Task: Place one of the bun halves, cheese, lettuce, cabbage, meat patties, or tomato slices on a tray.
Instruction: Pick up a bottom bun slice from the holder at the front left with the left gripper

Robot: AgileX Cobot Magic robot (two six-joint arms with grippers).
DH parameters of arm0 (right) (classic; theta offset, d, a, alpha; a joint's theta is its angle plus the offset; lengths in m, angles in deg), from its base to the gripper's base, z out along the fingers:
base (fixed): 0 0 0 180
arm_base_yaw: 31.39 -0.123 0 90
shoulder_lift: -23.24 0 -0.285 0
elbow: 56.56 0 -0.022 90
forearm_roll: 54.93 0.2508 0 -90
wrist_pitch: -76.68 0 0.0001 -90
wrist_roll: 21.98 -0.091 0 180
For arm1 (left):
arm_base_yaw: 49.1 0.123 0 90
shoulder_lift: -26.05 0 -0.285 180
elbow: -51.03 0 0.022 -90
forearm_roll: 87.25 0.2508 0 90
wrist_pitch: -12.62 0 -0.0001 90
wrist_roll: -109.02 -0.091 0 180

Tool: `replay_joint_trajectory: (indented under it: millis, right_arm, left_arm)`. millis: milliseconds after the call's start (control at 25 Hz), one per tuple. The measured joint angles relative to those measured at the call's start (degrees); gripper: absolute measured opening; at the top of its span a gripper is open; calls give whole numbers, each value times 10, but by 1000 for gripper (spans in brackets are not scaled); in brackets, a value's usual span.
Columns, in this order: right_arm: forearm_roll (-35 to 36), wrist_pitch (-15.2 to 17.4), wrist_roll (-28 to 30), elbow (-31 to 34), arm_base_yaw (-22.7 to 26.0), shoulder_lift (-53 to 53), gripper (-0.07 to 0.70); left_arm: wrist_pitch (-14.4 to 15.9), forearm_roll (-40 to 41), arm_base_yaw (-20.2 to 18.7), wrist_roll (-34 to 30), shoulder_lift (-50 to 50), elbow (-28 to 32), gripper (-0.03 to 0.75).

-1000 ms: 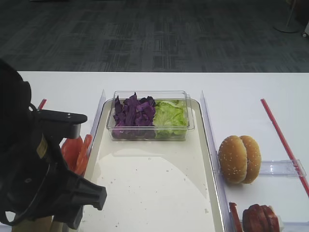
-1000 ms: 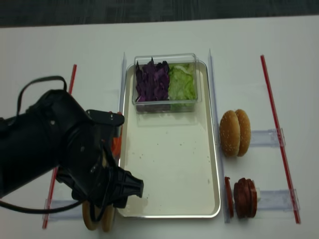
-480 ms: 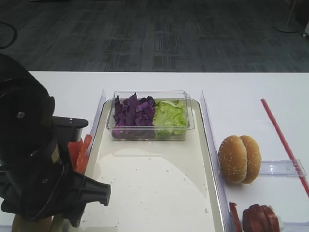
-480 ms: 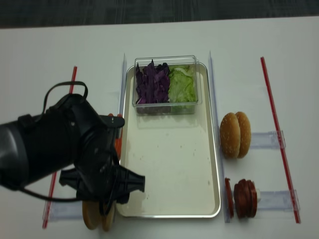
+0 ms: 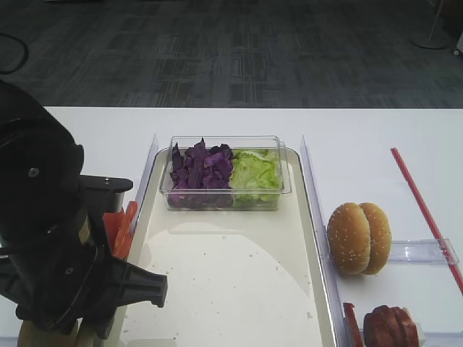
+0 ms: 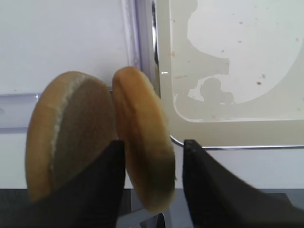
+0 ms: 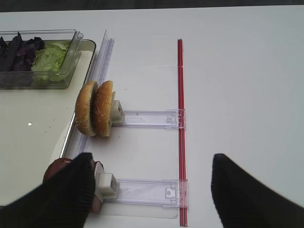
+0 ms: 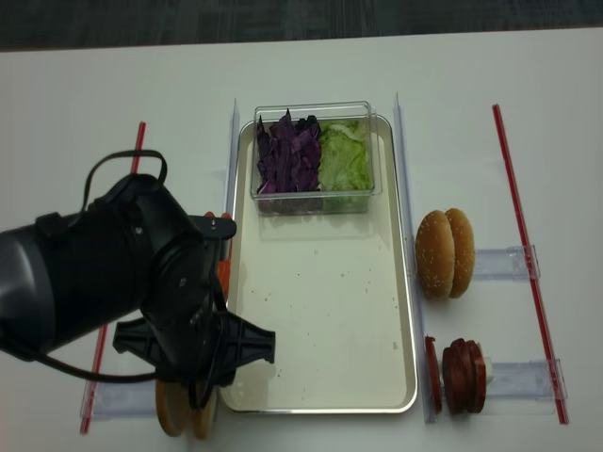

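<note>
Two flat bun halves stand on edge just left of the tray's near corner. In the left wrist view my left gripper [image 6: 152, 145] straddles the right bun half [image 6: 142, 128], open; the left finger touches it and a gap remains at the right finger. The other bun half [image 6: 71, 133] leans beside it. From above, my left arm [image 8: 141, 292] covers most of the bun halves [image 8: 184, 414]. The cream tray [image 8: 320, 282] holds a clear tub of cabbage [image 8: 287, 155] and lettuce [image 8: 344, 155]. My right gripper [image 7: 152, 156] hangs open and empty over the table. Cheese is out of view.
Tomato slices [image 5: 119, 224] stand left of the tray, behind the left arm. Sesame bun tops [image 8: 443, 252] and meat patties [image 8: 460, 375] sit in clear racks right of the tray. Red strips [image 8: 523, 235] run along both outer sides of the table.
The left arm has shifted forward and down over the bun halves, and its jaws have narrowed around the right bun half.
</note>
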Motion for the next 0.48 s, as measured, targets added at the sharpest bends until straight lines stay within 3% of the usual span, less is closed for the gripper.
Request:
replay_joint_trajectory:
  millis: [480]
  right_arm:
    - [0, 0, 0, 0, 0, 0, 536]
  left_arm:
    - [14, 16, 0, 11, 0, 0, 146]
